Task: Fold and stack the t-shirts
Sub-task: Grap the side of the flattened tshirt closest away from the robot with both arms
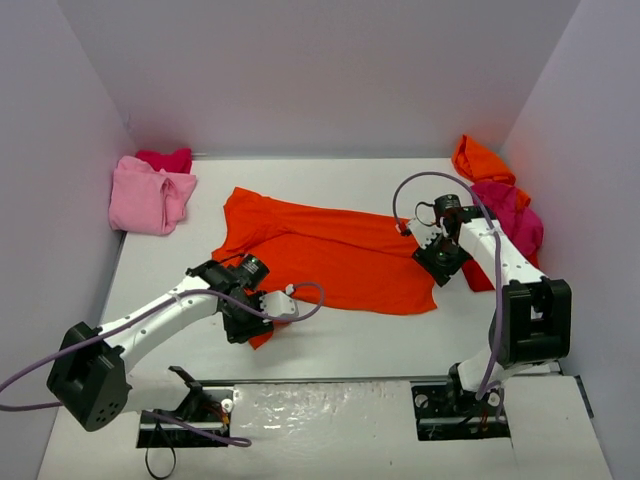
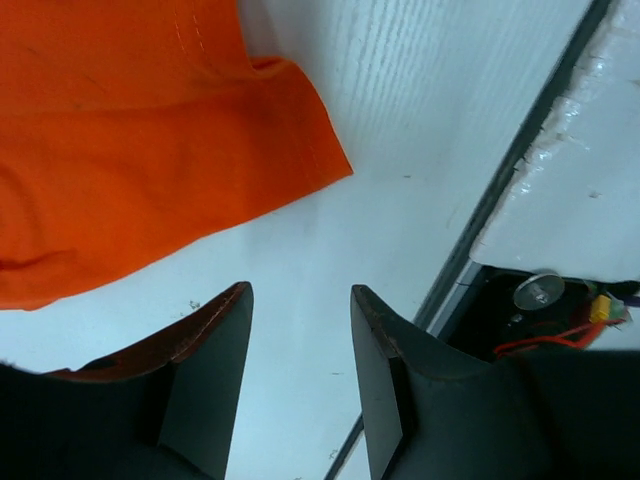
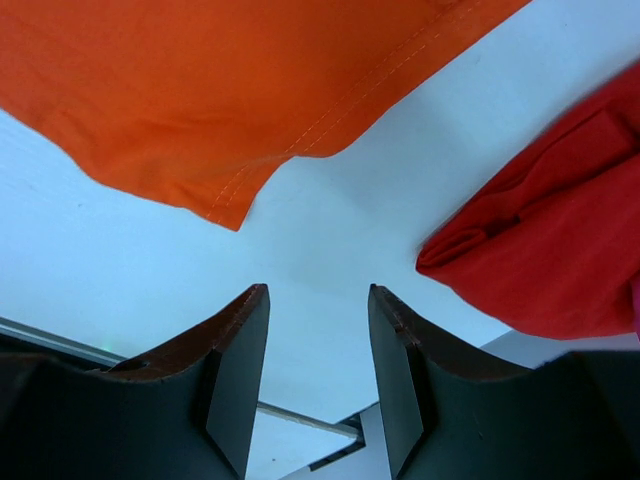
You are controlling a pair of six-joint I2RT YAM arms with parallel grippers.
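- While its jaws stand apart and empty, the left gripper (image 2: 300,290) hovers beside the near sleeve of the spread orange-red t-shirt (image 1: 330,250).
- Likewise parted, the right gripper (image 3: 318,290) sits between that shirt's corner and a red tee (image 3: 560,250), which is cut off.
- Farther back, a pink tee (image 1: 150,198) half hides a magenta tee (image 1: 165,158).

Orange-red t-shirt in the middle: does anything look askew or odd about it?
Yes. The orange-red t-shirt lies slanted to the edges of the table, with creases running along it, and is not yet folded. Nothing looks damaged.
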